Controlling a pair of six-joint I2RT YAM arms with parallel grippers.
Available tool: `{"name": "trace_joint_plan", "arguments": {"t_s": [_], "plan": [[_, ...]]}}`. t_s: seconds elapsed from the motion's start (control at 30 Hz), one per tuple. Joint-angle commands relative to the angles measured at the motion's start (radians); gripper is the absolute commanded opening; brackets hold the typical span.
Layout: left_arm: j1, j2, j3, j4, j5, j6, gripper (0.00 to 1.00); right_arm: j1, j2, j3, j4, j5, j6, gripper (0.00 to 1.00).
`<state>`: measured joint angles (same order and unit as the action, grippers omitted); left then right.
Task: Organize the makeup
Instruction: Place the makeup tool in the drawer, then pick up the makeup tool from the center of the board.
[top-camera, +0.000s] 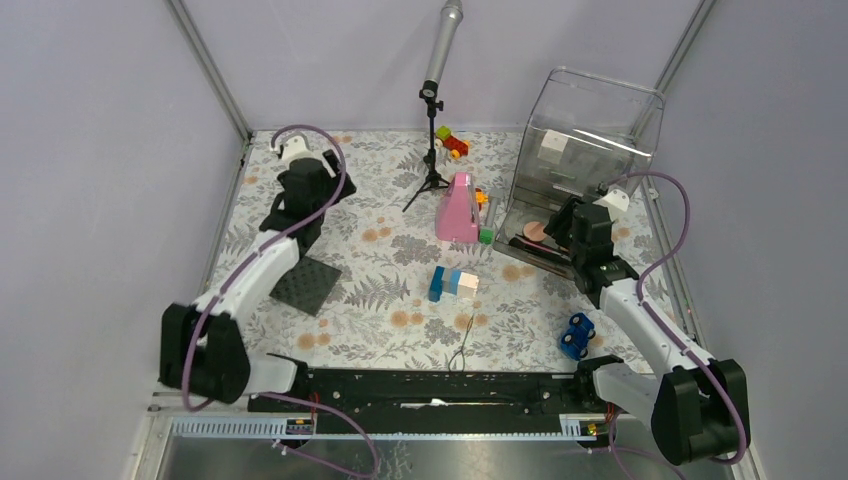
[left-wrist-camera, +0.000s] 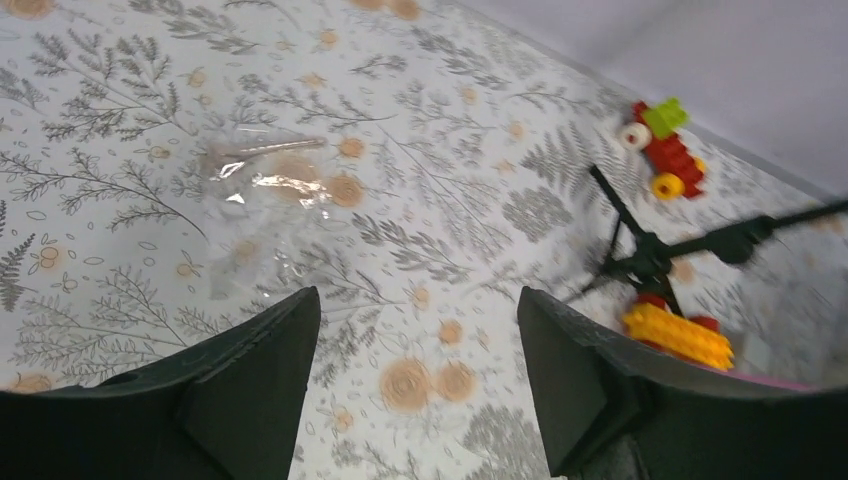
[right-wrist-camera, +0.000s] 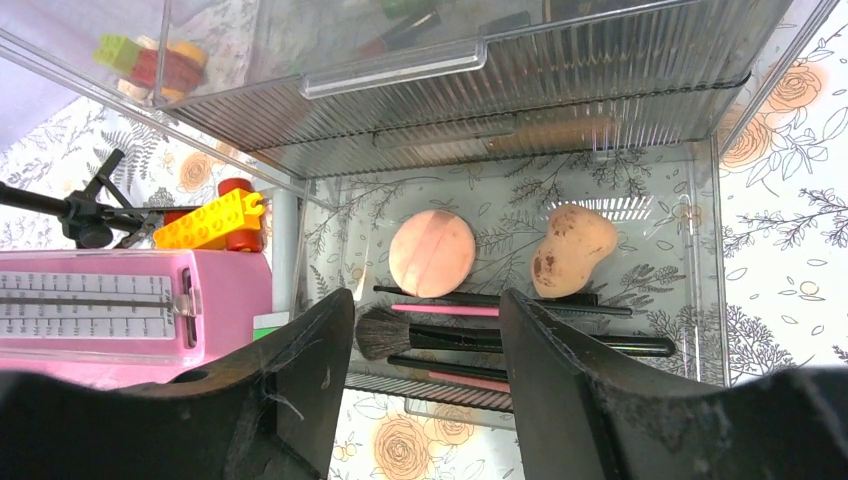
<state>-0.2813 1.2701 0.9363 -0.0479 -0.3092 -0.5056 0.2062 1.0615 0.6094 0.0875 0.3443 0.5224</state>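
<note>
1. Right jaws stood apart, holding nothing, over the clear organizer's open drawer (right-wrist-camera: 705, 250).
2. Brushes (right-wrist-camera: 540, 343) lay in it under the tips, long axes crosswise, spanning the gap. Two peach sponges (right-wrist-camera: 432, 253) sat just ahead.
3. Left jaws were wide and empty over the tabletop (left-wrist-camera: 120, 150).
4. Flat dark square (top-camera: 305, 285) lay behind the left jaws, by that forearm. Left arm faced a clear packet, probably its pick.

I see plain pale-lavender walls (top-camera: 100, 150) closing in the table (top-camera: 380, 290) on three sides — its top is covered in a fern-and-flower print. Slanting metal posts (top-camera: 210, 70) rise from both far corners — the light is soft and even.
</note>
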Motion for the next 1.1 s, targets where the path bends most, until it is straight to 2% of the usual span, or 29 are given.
{"name": "trace_joint_plan", "arguments": {"t_s": [0.0, 0.07, 0.13, 0.27, 0.47, 0.6, 0.83, 1.07], "plan": [[0.091, 0.169, 0.132, 0.054, 0.039, -0.059, 0.76, -0.005, -0.030, -0.009, 0.003, -0.020, -0.035, 0.63], [0.134, 0.248, 0.178, 0.015, 0.039, -0.076, 0.77, -0.005, -0.036, -0.013, 0.003, -0.025, -0.035, 0.63], [0.186, 0.301, 0.190, 0.012, 0.069, -0.113, 0.83, -0.005, -0.038, -0.017, 0.003, -0.031, -0.036, 0.63], [0.269, 0.384, 0.205, 0.043, 0.131, -0.142, 0.84, -0.005, -0.019, -0.010, 0.005, -0.018, -0.068, 0.63], [0.280, 0.557, 0.339, -0.067, 0.090, -0.112, 0.83, -0.005, 0.003, -0.001, 0.003, -0.021, -0.086, 0.64], [0.280, 0.640, 0.401, -0.095, 0.104, -0.095, 0.78, -0.005, 0.014, 0.002, 0.001, -0.025, -0.094, 0.65], [0.301, 0.709, 0.450, -0.133, 0.056, -0.064, 0.77, -0.005, 0.028, 0.007, 0.002, -0.035, -0.099, 0.65], [0.301, 0.774, 0.518, -0.191, 0.037, -0.028, 0.81, -0.005, 0.038, 0.009, 0.003, -0.045, -0.105, 0.66]]}}
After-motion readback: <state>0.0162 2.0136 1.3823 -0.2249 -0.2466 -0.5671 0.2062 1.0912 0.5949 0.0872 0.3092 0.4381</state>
